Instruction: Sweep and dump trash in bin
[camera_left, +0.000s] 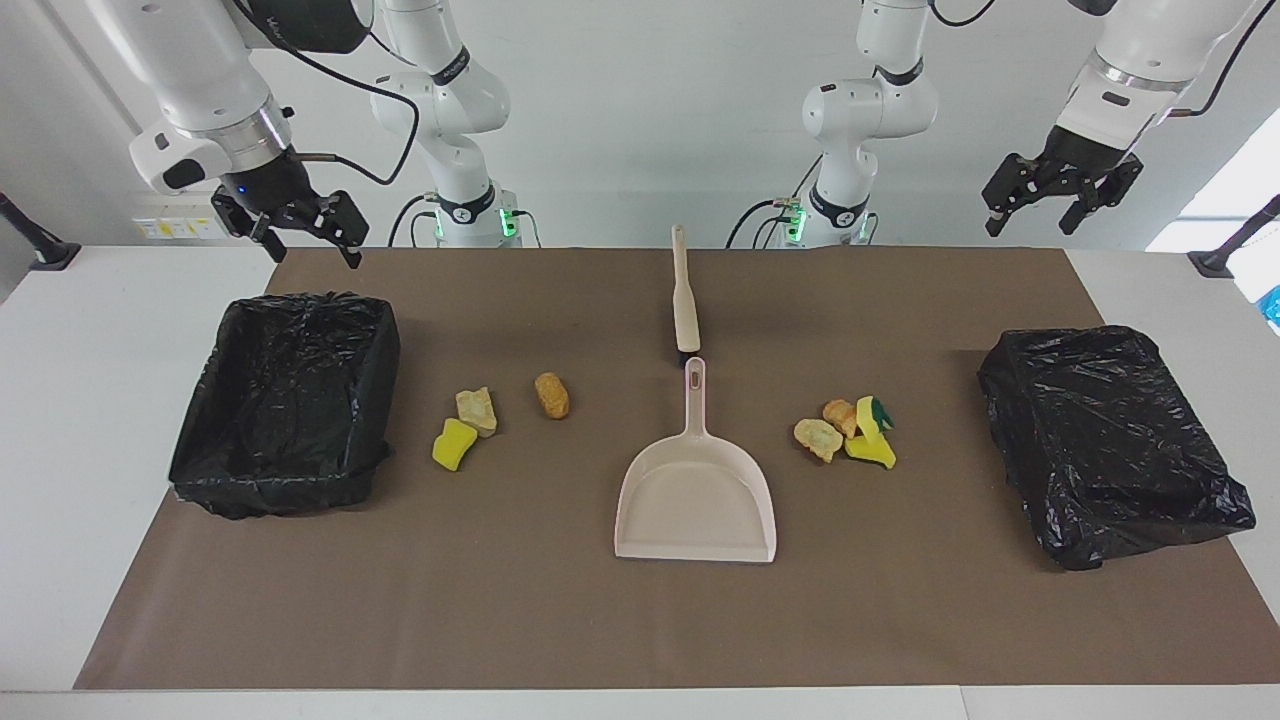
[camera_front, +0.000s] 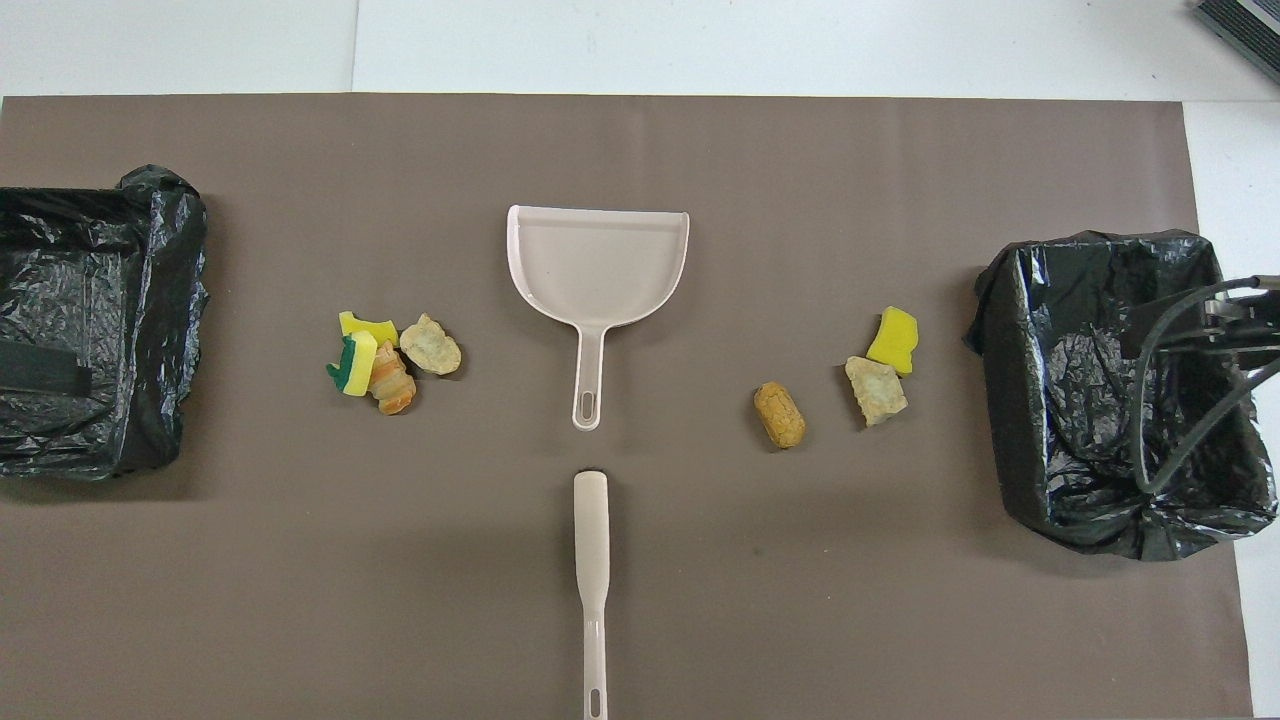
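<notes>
I count seven bits of trash on the table: three (camera_left: 498, 414) by my right arm's bin (camera_left: 285, 400), four (camera_left: 846, 432) by my left arm's bin (camera_left: 1110, 440). One dustpan (camera_left: 696, 490) and one brush (camera_left: 685, 295) lie between. My left pincer (camera_left: 1060, 195) and right pincer (camera_left: 300, 232) hang spread, holding nothing.

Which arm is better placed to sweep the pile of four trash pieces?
Left, probably: that pile lies toward its end of the table, and the left end effector hangs open there.
</notes>
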